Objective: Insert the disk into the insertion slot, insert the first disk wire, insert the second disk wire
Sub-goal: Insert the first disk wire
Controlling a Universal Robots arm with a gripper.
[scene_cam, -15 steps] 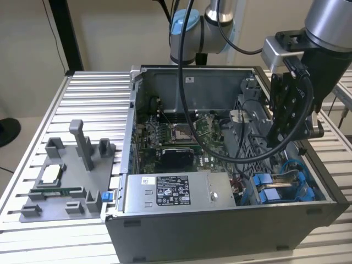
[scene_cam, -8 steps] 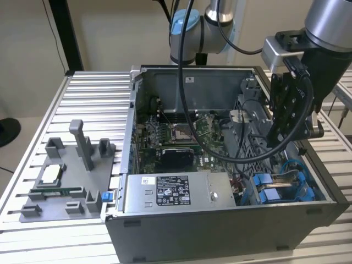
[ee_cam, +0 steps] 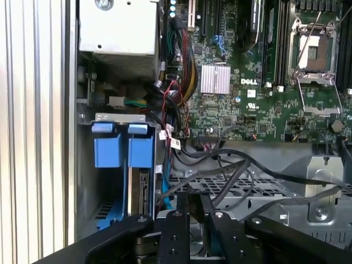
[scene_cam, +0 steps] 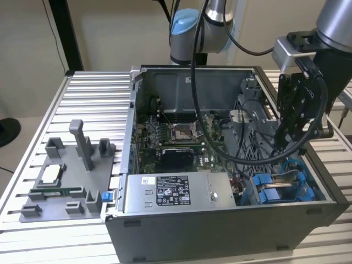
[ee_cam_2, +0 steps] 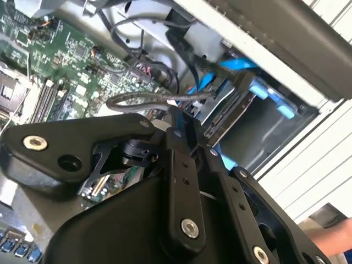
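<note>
So the gripper [scene_cam: 281,144] hung down inside the open computer case [scene_cam: 220,225], on the exterior view's right, just above the near right corner where the drive cage sat. Honestly, I couldn't tell whether it was apart or clamped on something, since its own black linkage blocked the tip in both wrist views.

The disk [ee_cam: 144,190] was already seated in the insertion slot [ee_cam: 85,187], standing on edge in its blue carrier [ee_cam: 139,149]. A second blue carrier [ee_cam: 106,149] sat right beside it.

A bunch of black cables [ee_cam: 242,165] looped over the perforated cage close to the gripper. In the second wrist view, a braided cable [ee_cam_2: 143,99] ran just past its tip. Whether the gripper touched any of them, I couldn't say.

The motherboard [scene_cam: 176,137] lay on the floor of the case. The silver power-supply box [scene_cam: 170,192] ran along the near side. Out on the desk [scene_cam: 93,88], to the exterior view's left of the case, sat the grey fixture tray [scene_cam: 66,176], well apart from the gripper.
</note>
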